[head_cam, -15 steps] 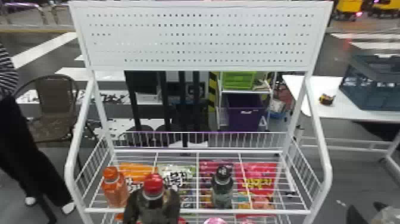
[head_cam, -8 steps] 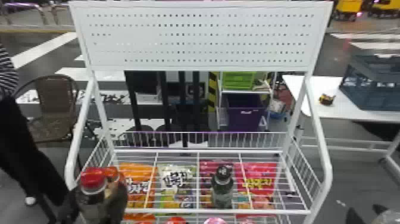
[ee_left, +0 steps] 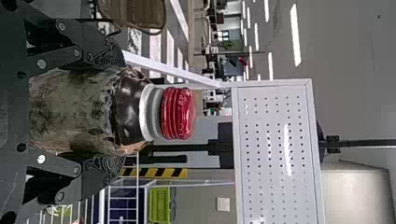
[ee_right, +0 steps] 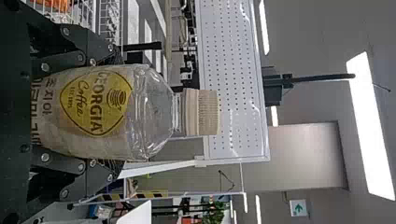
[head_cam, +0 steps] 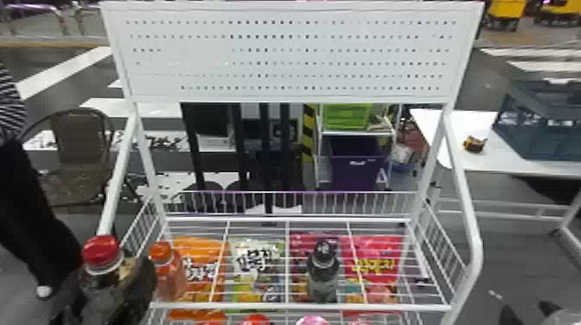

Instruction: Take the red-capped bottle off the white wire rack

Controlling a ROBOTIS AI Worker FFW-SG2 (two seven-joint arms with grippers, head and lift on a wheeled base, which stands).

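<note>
A red-capped bottle (head_cam: 98,298) stands upright, cap up, long axis near vertical, by the front left corner of a white wire rack (head_cam: 389,307). The left gripper's (ee_left: 116,111) jaws are clamped on its body. The right gripper's (ee_right: 113,112) jaws clasp a clear, beige-capped bottle (ee_right: 152,114). The rack's basket holds an orange-capped bottle (head_cam: 169,276) and a black-capped bottle (head_cam: 323,276).

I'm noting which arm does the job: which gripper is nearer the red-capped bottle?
Left. The left gripper is closed around the red-capped bottle; the right gripper is off to the right, gripping a beige-capped bottle.
</note>
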